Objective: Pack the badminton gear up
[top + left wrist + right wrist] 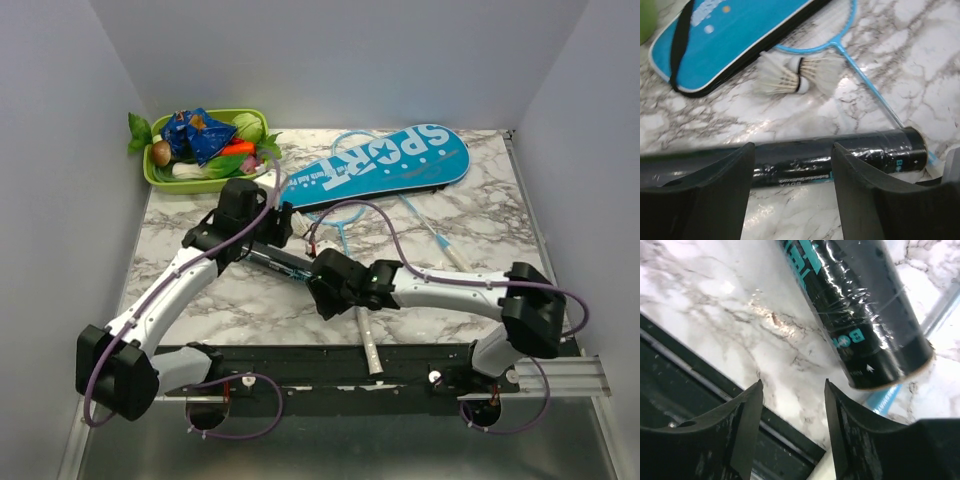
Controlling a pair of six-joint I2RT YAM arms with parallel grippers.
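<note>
The dark clear tube (285, 263) lies on the marble between my two grippers. In the left wrist view the tube (850, 152) lies crosswise just beyond my open left gripper (792, 150), not held. Two white shuttlecocks (785, 80) lie base to base behind it, near a light-blue racket (860, 75) and the blue "SPORT" cover (390, 165). My right gripper (793, 385) is open and empty beside the tube's end (865, 325). From above, the left gripper (265, 240) and right gripper (318, 285) flank the tube. A white racket handle (368, 345) points toward the near edge.
A green tray (165, 178) of toy vegetables stands at the back left. The black base rail (330, 385) runs along the near edge, also seen under my right fingers (685, 390). A second racket head (345, 140) shows behind the cover. Walls close in left, right and back.
</note>
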